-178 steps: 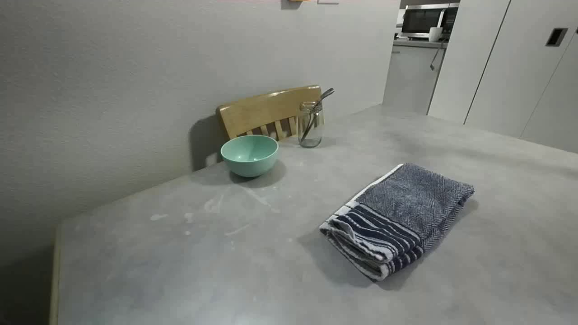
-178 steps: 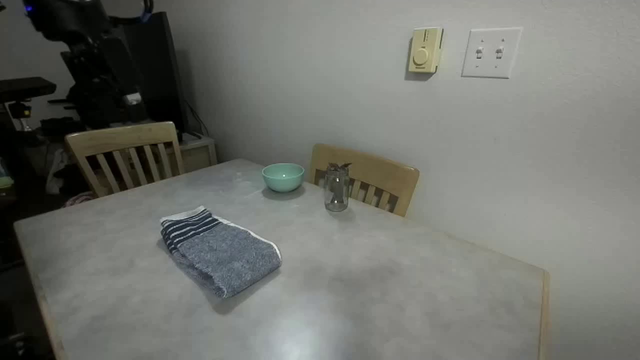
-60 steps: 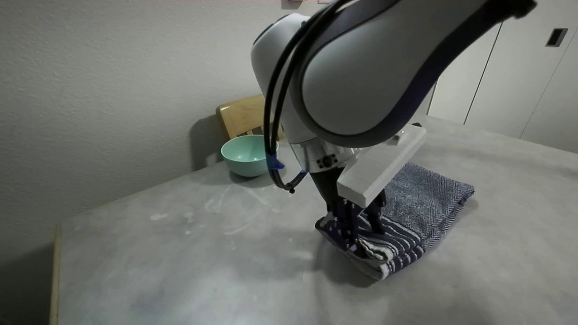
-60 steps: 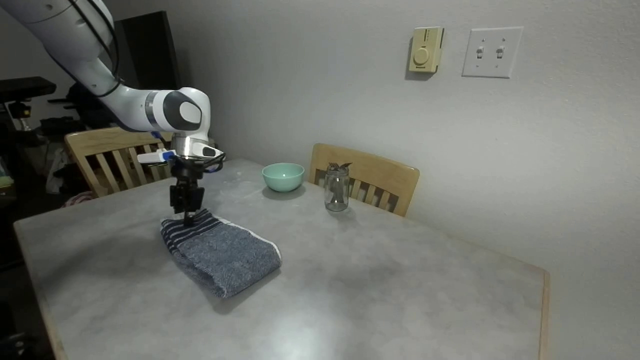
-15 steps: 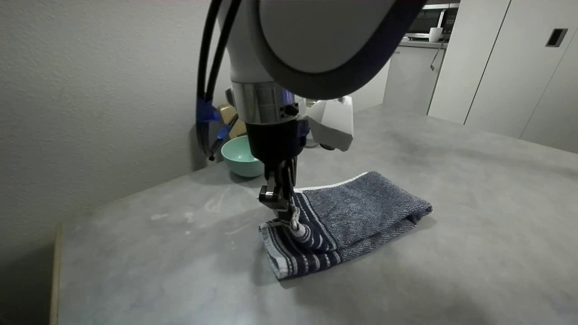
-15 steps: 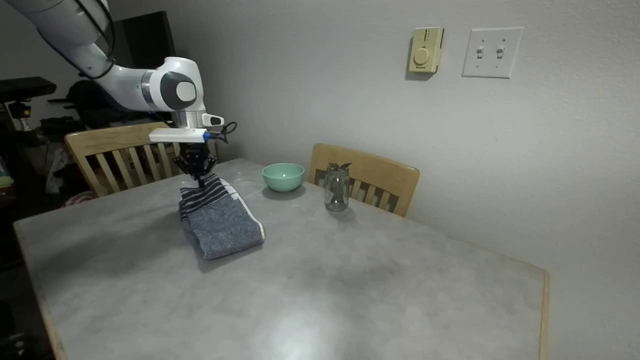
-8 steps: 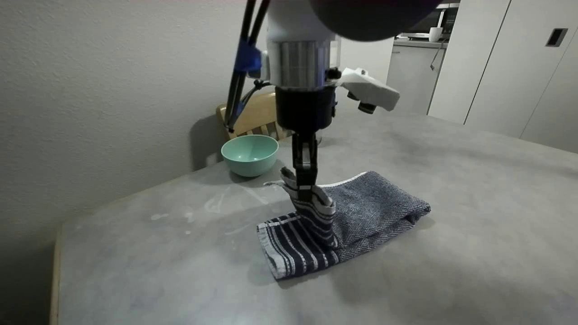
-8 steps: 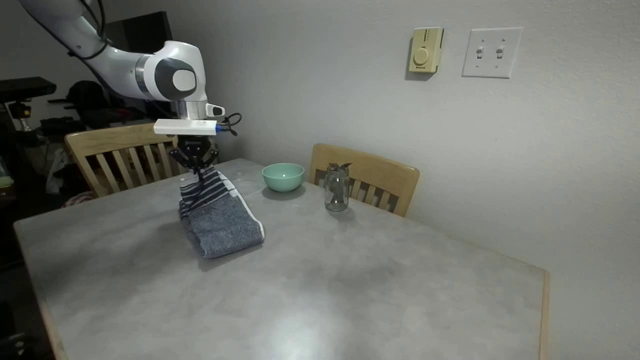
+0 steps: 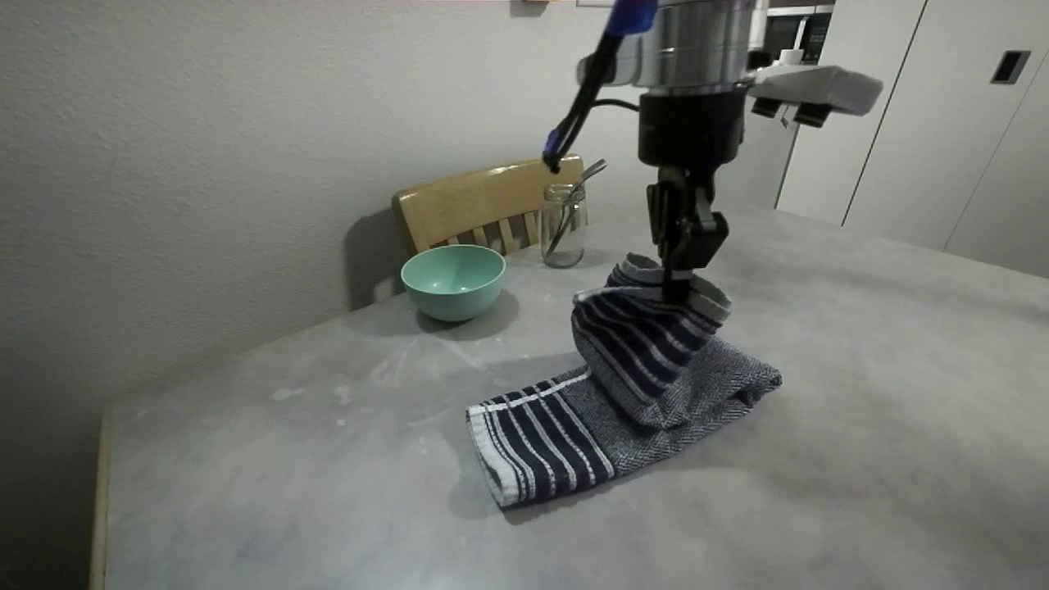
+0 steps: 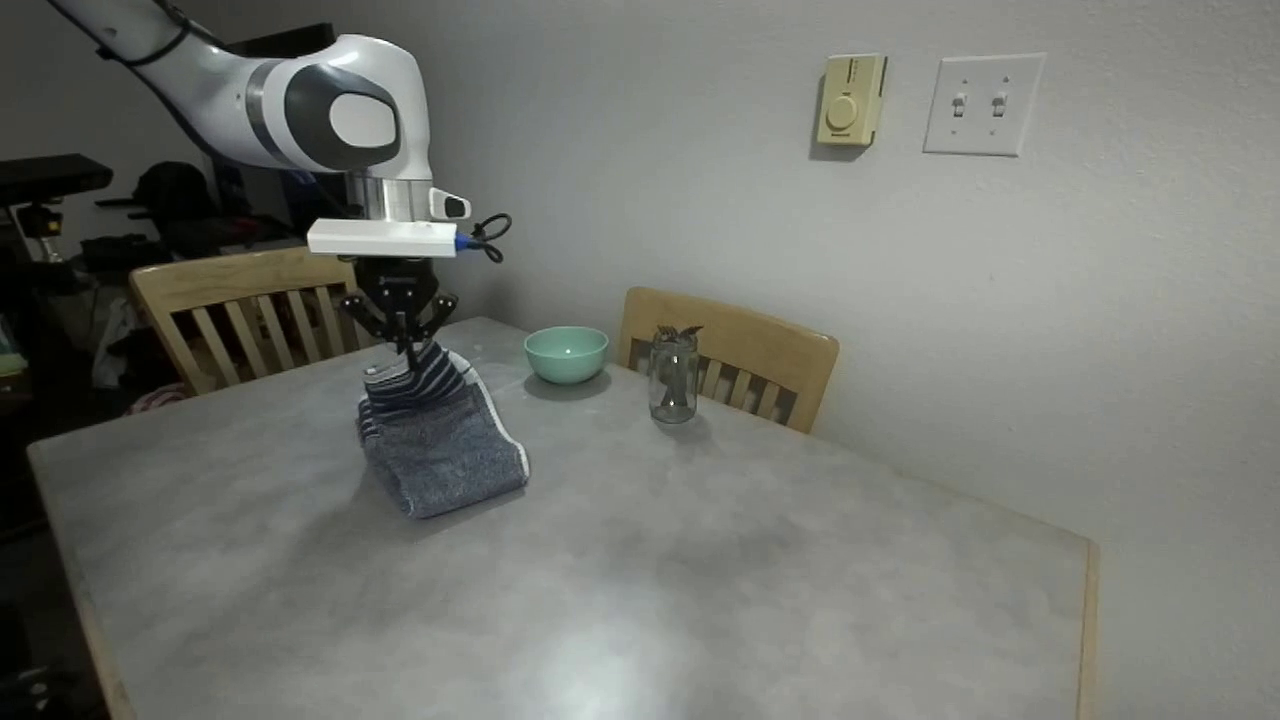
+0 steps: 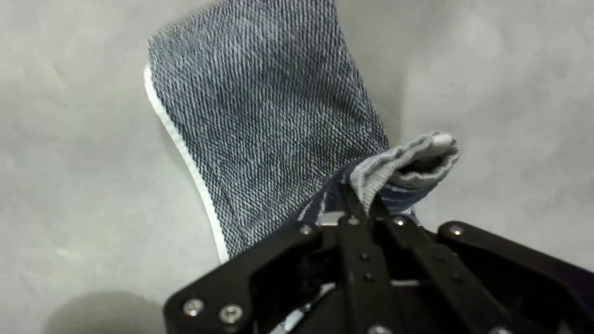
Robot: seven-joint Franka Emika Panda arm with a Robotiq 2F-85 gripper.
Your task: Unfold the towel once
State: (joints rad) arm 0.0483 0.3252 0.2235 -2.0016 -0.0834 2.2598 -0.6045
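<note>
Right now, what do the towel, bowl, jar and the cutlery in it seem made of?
Striped towel: matte woven fabric, likely cotton; ribbed texture shows.
Teal bowl: glossy, perhaps plastic or glazed ceramic; smooth with highlights.
Jar: probably clear, shiny glass; see-through.
Cutlery: seemingly metal, from its grey sheen.

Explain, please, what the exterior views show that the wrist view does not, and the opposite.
Only the exterior views: the bowl, the jar and the chair behind the jar, in both of them.
Only the wrist view: the fingers close up from above, side by side, with a pale hem between them.
Shared: the towel on the table, one striped end held by the end effector.
</note>
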